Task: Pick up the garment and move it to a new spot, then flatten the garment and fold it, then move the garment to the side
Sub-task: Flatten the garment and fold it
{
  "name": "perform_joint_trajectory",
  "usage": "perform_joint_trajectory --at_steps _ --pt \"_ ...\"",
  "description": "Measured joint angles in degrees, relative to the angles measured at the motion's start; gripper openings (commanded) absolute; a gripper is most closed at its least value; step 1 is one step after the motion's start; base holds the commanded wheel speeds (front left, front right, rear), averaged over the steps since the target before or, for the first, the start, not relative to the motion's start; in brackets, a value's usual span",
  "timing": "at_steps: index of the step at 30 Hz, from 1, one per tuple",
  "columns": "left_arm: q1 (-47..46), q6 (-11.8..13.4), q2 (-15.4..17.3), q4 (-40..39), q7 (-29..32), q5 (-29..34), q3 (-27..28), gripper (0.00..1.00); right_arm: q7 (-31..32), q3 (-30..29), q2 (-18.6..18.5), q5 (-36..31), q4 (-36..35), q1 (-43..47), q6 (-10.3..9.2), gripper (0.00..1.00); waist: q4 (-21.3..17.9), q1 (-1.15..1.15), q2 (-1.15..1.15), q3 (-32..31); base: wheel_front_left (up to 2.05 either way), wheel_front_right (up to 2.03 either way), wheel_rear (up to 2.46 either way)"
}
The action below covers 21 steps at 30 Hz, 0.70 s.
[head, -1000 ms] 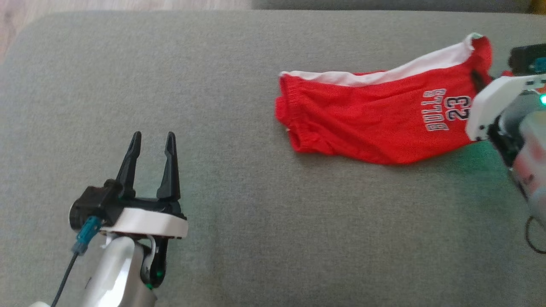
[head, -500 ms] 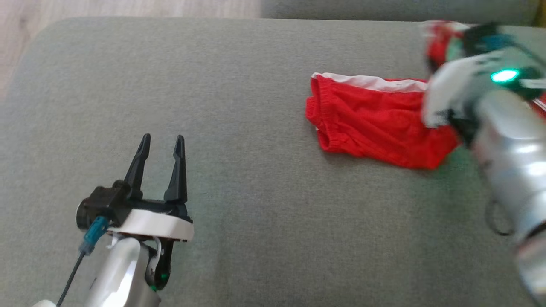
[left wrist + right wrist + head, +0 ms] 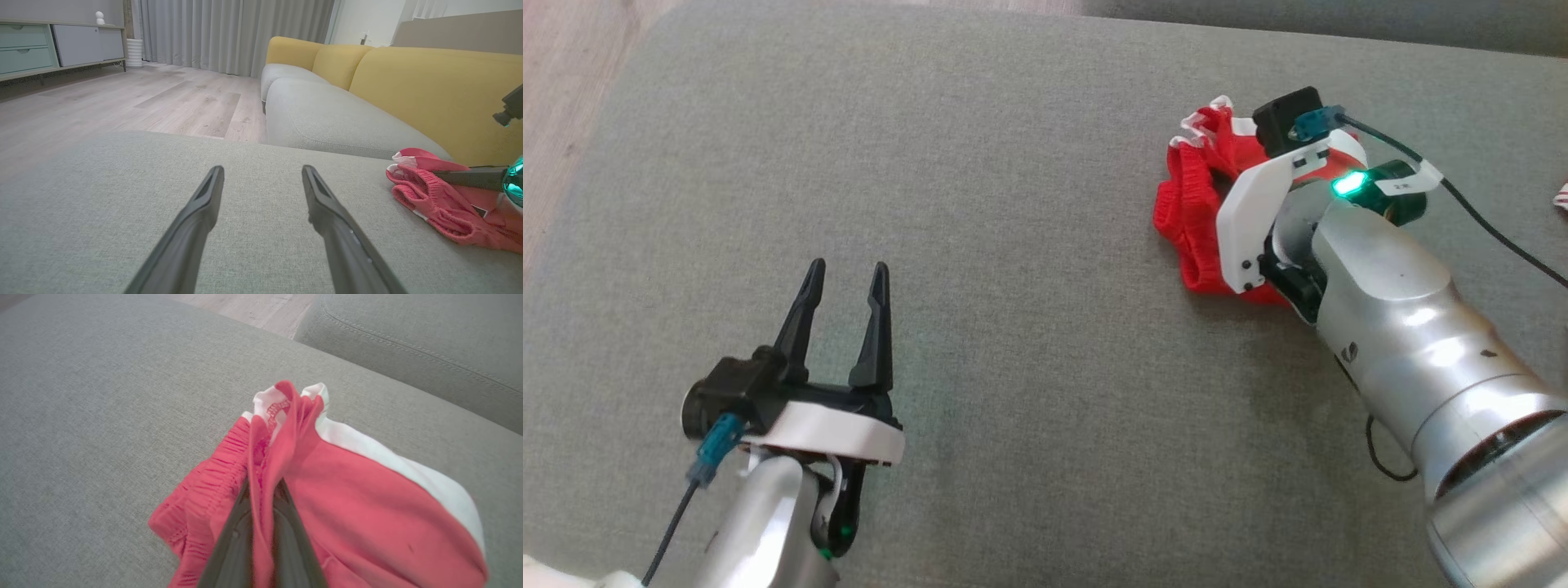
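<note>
**Right wrist view.** My right gripper (image 3: pixel 263 485) is closed. Its two dark fingers (image 3: pixel 231 545) are pressed together on a bunched fold of the garment (image 3: pixel 347 490), a pair of red shorts with a white side band. The pinched cloth rises in a ruffle past the fingertips. The gathered elastic waistband lies to the left of the fingers in this view. The rest of the garment is crumpled under and around the gripper on the grey cushion (image 3: pixel 102 396). I cannot tell whether any part of it is lifted clear of that surface.

**Head view.** The garment sits in a heap at the upper right of the cushion. It is largely covered by the right arm's white wrist bracket (image 3: pixel 1250 216), beside which a green light (image 3: pixel 1349 184) glows. A black cable (image 3: pixel 1486 224) trails from the wrist toward the right edge. My left gripper (image 3: pixel 847 269) is at the lower left, well apart from the garment. Its jaws are spread wide and hold nothing, and the fingers point over bare cushion.

**Left wrist view.** Past the cushion I see a second grey seat (image 3: pixel 327 118), yellow backrests (image 3: pixel 429 90), a pale wooden floor (image 3: pixel 122 102), grey curtains (image 3: pixel 229 32) and a low cabinet (image 3: pixel 41 45).
</note>
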Motion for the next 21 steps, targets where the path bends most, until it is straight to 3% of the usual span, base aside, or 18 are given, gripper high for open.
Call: perform_joint_trajectory --at_steps 1,2,8,14,21 --pt "-0.02 0.0 -0.03 0.11 0.0 -0.03 -0.01 1.0 0.21 0.1 -0.01 0.01 -0.53 0.21 0.0 0.94 0.1 0.0 0.0 0.09 0.0 0.0 0.0" --pt "-0.05 0.0 -0.07 0.29 -0.01 -0.09 -0.02 1.0 0.22 0.09 -0.02 0.33 -1.54 0.59 0.0 1.0 0.18 0.0 0.0 0.16 0.0 0.0 0.0" --pt "-0.07 0.0 -0.19 0.76 -0.08 -0.1 -0.01 1.0 0.69 -0.1 0.01 3.64 -7.77 2.35 0.0 1.0 -0.02 0.0 0.0 0.16 0.0 0.0 0.0" --pt "-0.08 0.03 -0.23 0.98 -0.08 -0.49 0.05 1.0 -2.22 -4.17 -0.74 9.46 -15.48 3.39 0.0 1.0 -0.88 0.0 0.0 -0.77 0.0 0.0 0.0" --pt "0.08 0.16 -0.02 0.98 -0.1 -0.49 0.3 1.0 -9.45 -11.23 -13.14 6.55 -16.17 5.28 0.0 1.0 -2.23 -0.01 0.0 -2.4 0.0 0.0 0.0"
